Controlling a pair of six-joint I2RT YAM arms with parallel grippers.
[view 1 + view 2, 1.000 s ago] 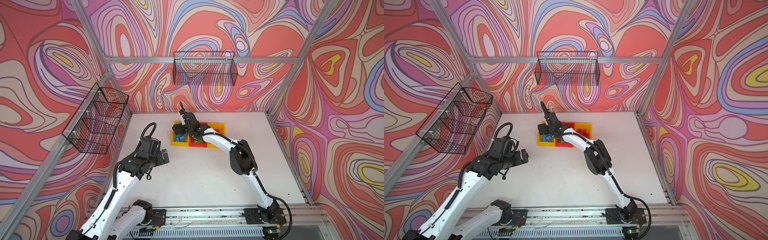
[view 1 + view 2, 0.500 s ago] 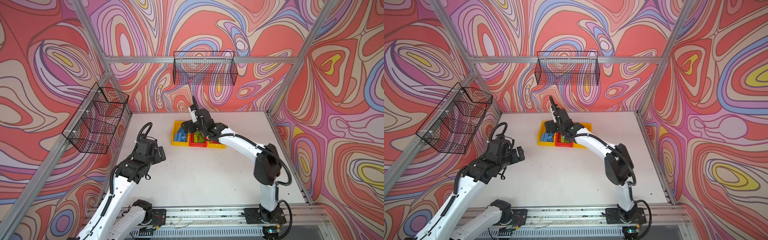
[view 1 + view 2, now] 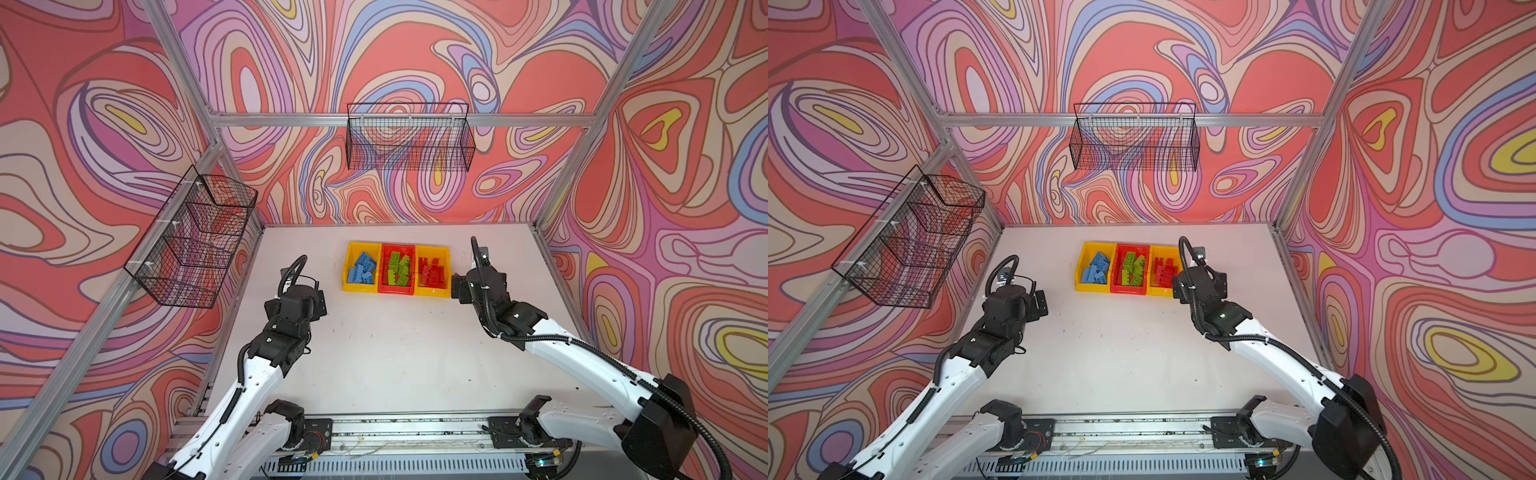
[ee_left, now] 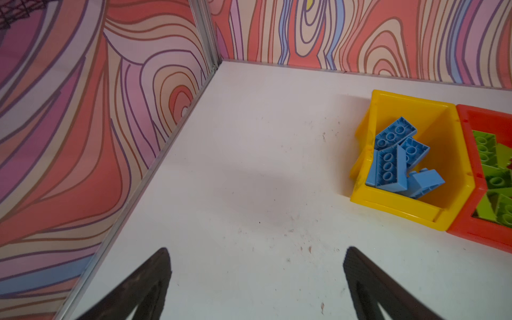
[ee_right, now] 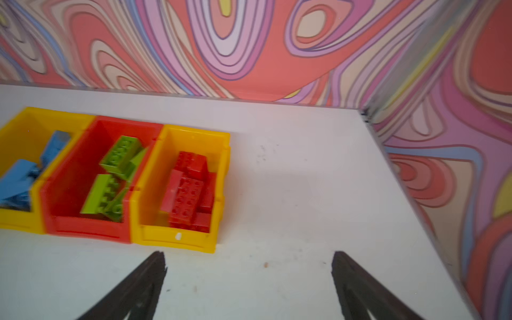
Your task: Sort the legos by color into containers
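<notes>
Three joined containers stand at the back middle of the white table in both top views. The left yellow bin point(image 3: 360, 288) holds blue legos point(image 3: 360, 268). The red bin point(image 3: 396, 291) holds green legos point(image 3: 398, 270). The right yellow bin point(image 3: 432, 293) holds red legos point(image 3: 432, 272). My left gripper point(image 4: 256, 249) is open and empty over bare table, left of and nearer than the blue legos point(image 4: 396, 160). My right gripper point(image 5: 249, 253) is open and empty just in front of the right yellow bin point(image 5: 177, 238), beside its right end point(image 3: 457, 286).
One black wire basket point(image 3: 409, 137) hangs on the back wall and another point(image 3: 195, 237) on the left wall. Aluminium frame posts line the table's sides. The arms' base rail point(image 3: 407, 428) runs along the front edge. No loose bricks show on the table point(image 3: 395, 353).
My right arm has drawn back from above the bins, out to their right end. My left arm has shifted slightly. Both grippers stayed open.
</notes>
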